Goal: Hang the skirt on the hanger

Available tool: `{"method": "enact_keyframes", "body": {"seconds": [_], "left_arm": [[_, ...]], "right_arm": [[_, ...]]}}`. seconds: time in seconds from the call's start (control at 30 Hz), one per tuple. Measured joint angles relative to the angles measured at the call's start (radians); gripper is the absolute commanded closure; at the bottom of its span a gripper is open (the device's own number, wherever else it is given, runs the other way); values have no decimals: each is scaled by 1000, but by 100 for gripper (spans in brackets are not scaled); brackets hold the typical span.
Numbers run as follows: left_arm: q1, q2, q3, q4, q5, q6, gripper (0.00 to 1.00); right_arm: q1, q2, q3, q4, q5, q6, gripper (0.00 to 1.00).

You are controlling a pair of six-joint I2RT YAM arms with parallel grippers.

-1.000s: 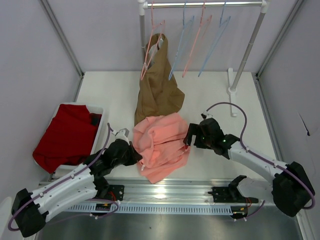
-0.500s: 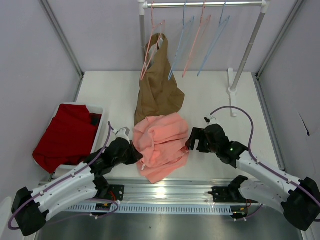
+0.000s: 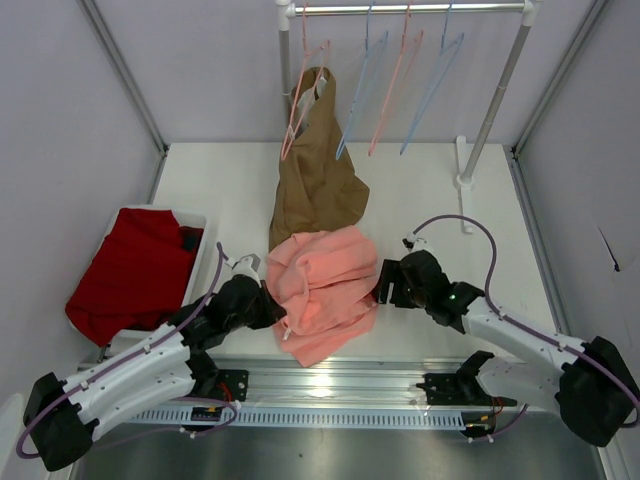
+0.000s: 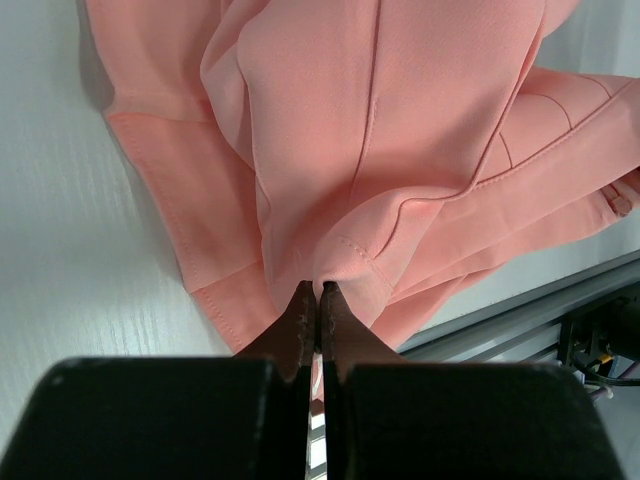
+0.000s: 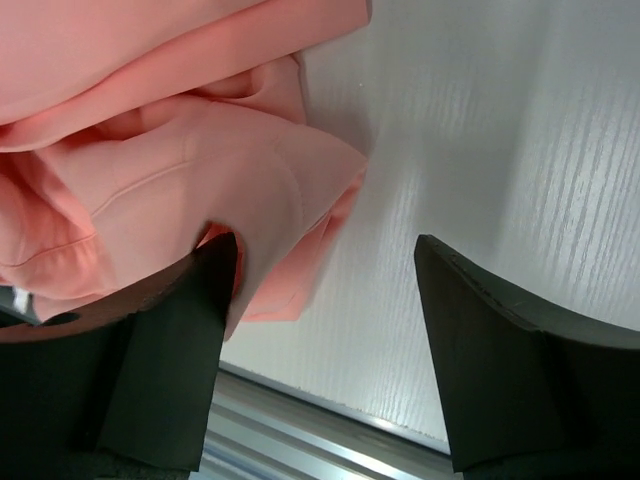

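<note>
At the near edge of the bench (image 3: 430,190) a ribbed aluminium track (image 3: 330,385) carries both arm bases. Just beyond it the skirt (image 3: 322,285) lies in a rumpled salmon-pink heap between the two arms.

The top view shows only that the left hand (image 3: 268,305) meets the skirt's left edge. The left wrist view shows more: the left hand (image 4: 312,295) has its dark fingers pressed together on a stitched fold of the skirt (image 4: 400,150), whose soft matte cloth fans away in smooth folds and seams.

The right hand (image 3: 385,283) sits at the skirt's right edge. Its own wrist view shows the right hand (image 5: 325,260) spread wide. One blunt black finger lies against a hemmed corner of the skirt (image 5: 150,130), and the other stands over bare white wood-grain surface.

To the left, a dark red cloth (image 3: 130,270) spills out of a white bin (image 3: 200,222).

Farther back, a limp brown garment (image 3: 312,170) hangs down to touch the skirt's far edge.

At the back, thin wire hangers hang from a metal rod (image 3: 410,8). The hanger (image 3: 355,110), pale blue and triangular, hangs just right of the brown garment, well apart from the skirt. A pink one (image 3: 390,85) and another blue one (image 3: 432,90) hang beside it.
</note>
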Motion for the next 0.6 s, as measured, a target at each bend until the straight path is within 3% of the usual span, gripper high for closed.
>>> {"method": "enact_keyframes", "body": {"seconds": [0.1,0.2,0.23,0.3,0.33,0.47,0.6], "left_arm": [[0,0,1,0,4,0,100],[0,7,1,1,7,0,100],[0,11,2,1,7,0,100],[0,23,8,2,7,2,100],[0,32,14,1,7,2,100],[0,81,101,-29,6,13,100],[-1,123,280,-63,-3,31,100]], "right_arm": [[0,69,0,37,-2,-5,34],[-2,128,2,79,-9,-13,49],[-3,143,4,92,-14,-14,70],[-12,180,15,119,-37,-25,94],[-21,198,25,127,-58,-25,100],[-94,199,94,86,-121,-42,100],[-272,90,298,-67,-187,-106,100]]}}
